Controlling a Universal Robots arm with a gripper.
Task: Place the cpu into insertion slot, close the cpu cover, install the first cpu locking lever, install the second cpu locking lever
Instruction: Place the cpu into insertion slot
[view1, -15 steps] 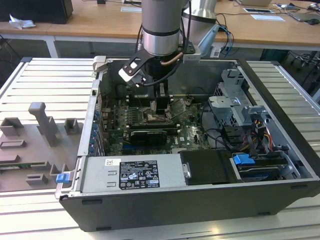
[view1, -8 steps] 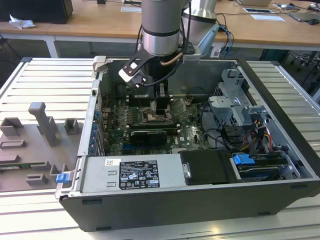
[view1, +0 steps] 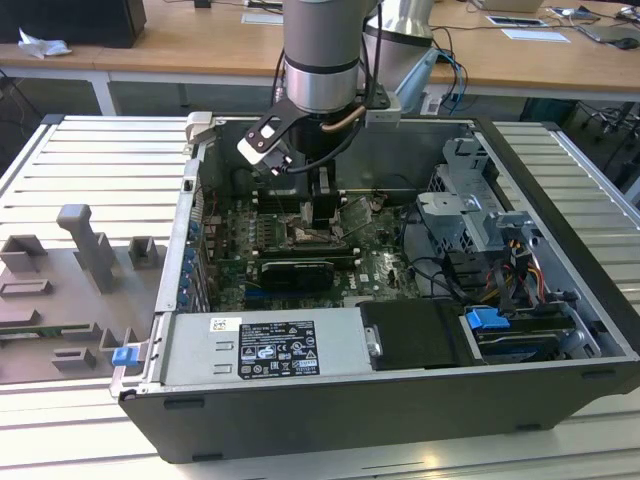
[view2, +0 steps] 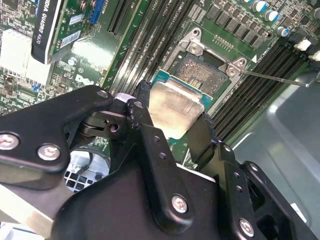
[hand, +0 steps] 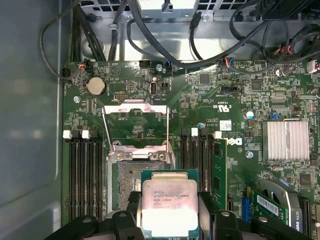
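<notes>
The cpu (hand: 169, 201), a small square chip with a pale silver face and green edge, sits between my gripper's (hand: 169, 207) black fingers (hand: 131, 202), which are shut on its two sides. It hovers over the insertion slot (hand: 131, 184), offset to one side so that part of the dark socket centre shows. The cpu (view2: 175, 107) and the insertion slot (view2: 202, 67) also appear in the second wrist view. The cpu cover (hand: 135, 104), a silver frame, stands swung open beyond the socket. A thin locking lever (view2: 272, 78) sticks out free. In the exterior view my gripper (view1: 322, 215) reaches down into the open computer case.
Long black memory slots (hand: 84, 175) flank the socket on both sides. A black graphics card (view1: 297, 272), a silver heat sink (hand: 285, 141) and cables (hand: 165, 42) lie nearby. The case walls (view1: 190, 230), the drive cage (view1: 470, 215) and the power supply (view1: 265, 347) ring the board.
</notes>
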